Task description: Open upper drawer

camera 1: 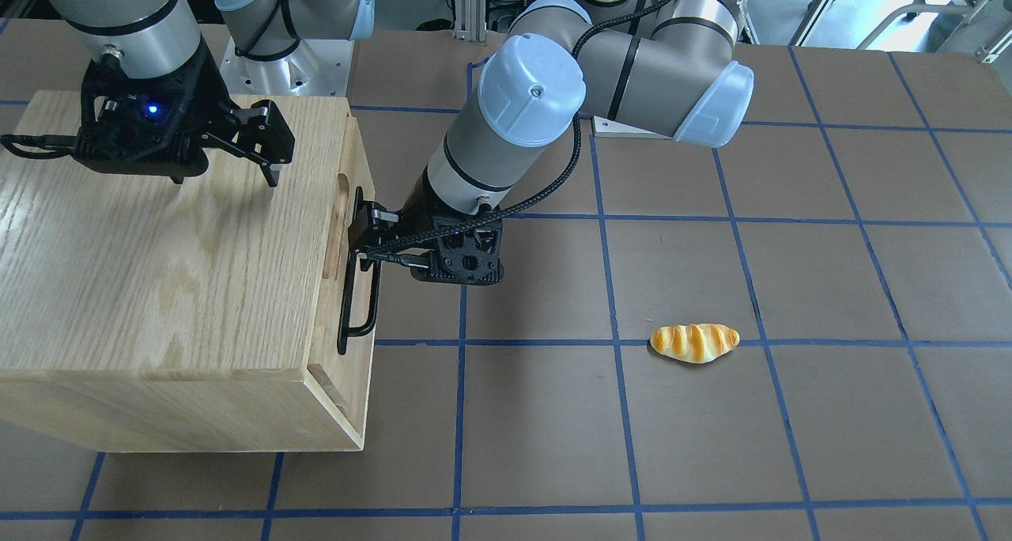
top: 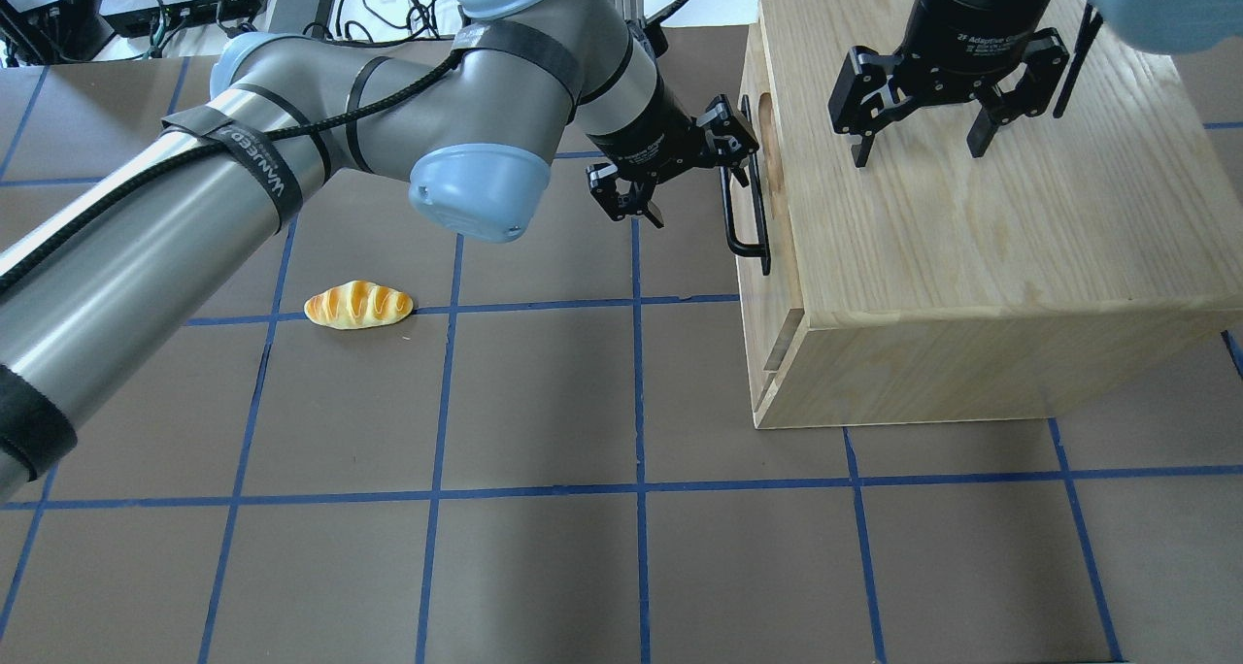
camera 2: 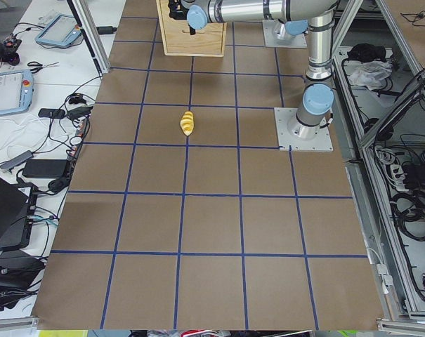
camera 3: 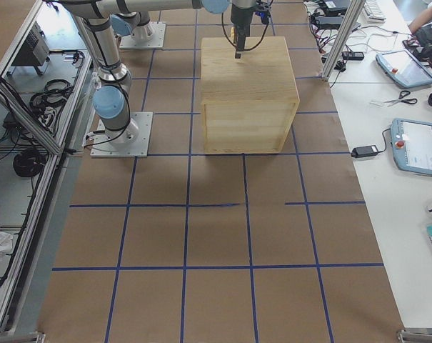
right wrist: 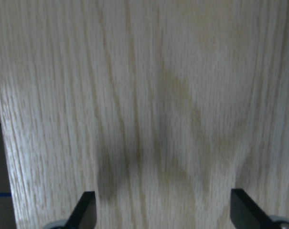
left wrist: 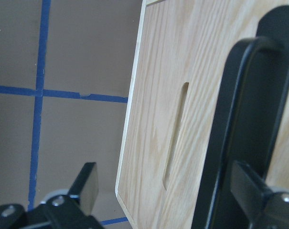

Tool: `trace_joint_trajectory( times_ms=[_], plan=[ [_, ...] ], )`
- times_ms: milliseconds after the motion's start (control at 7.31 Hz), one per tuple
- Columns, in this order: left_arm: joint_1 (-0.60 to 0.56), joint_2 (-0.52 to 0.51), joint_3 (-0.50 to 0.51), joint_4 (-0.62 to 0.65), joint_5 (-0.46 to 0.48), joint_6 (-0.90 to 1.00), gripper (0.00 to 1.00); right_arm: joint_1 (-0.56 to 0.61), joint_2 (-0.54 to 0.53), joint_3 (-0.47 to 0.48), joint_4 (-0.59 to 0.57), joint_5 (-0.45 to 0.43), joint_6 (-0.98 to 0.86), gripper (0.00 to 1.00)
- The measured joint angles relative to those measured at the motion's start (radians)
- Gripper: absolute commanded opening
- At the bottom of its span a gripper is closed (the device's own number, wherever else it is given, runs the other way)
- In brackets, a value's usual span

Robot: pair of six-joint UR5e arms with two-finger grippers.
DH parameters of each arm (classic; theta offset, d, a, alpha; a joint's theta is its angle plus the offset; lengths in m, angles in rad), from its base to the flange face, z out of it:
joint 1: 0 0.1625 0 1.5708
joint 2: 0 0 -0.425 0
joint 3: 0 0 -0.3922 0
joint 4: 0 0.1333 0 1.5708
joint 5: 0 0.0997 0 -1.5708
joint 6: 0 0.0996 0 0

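Note:
The upper drawer's oak front (camera 1: 353, 179) faces the open table and looks flush with the cabinet. It carries a long black bar handle (camera 1: 360, 292) and an oblong slot (camera 1: 340, 225). My left gripper (camera 1: 364, 239) is open right at this front, one finger (top: 730, 132) touching or just beside the handle's (top: 746, 213) far end and the other out over the table. In the left wrist view, the handle (left wrist: 244, 119) runs along the right finger (left wrist: 251, 188), beside the slot (left wrist: 175, 133). My right gripper (top: 920, 149) is open and empty just above the cabinet top.
The large oak cabinet (top: 971, 247) stands on the brown, blue-taped table, also seen in the exterior right view (camera 3: 248, 93). A bread roll (top: 357, 305) lies on the table away from the cabinet, on my left arm's side.

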Motion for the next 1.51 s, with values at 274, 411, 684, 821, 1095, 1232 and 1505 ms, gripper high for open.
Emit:
trace_joint_trajectory(
  times_ms=[274, 411, 684, 821, 1095, 1232, 1505],
  plan=[
    [0.0, -0.001, 0.0, -0.001, 0.025, 0.027, 1.0, 0.0, 0.0, 0.0, 0.0, 0.0, 0.0, 1.0],
    [0.0, -0.001, -0.001, -0.001, 0.028, 0.038, 1.0, 0.0, 0.0, 0.0, 0.0, 0.0, 0.0, 1.0],
    [0.0, 0.005, -0.007, -0.003, 0.033, 0.072, 1.0, 0.0, 0.0, 0.0, 0.0, 0.0, 0.0, 1.0],
    [0.001, 0.009, -0.019, -0.004, 0.042, 0.09, 1.0, 0.0, 0.0, 0.0, 0.0, 0.0, 0.0, 1.0],
    [0.01, 0.031, -0.046, 0.0, 0.056, 0.119, 1.0, 0.0, 0.0, 0.0, 0.0, 0.0, -0.001, 1.0],
    [0.018, 0.037, -0.051, 0.001, 0.057, 0.132, 1.0, 0.0, 0.0, 0.0, 0.0, 0.0, -0.001, 1.0],
    [0.043, 0.05, -0.055, -0.001, 0.056, 0.149, 1.0, 0.0, 0.0, 0.0, 0.0, 0.0, 0.0, 1.0]
  ],
)
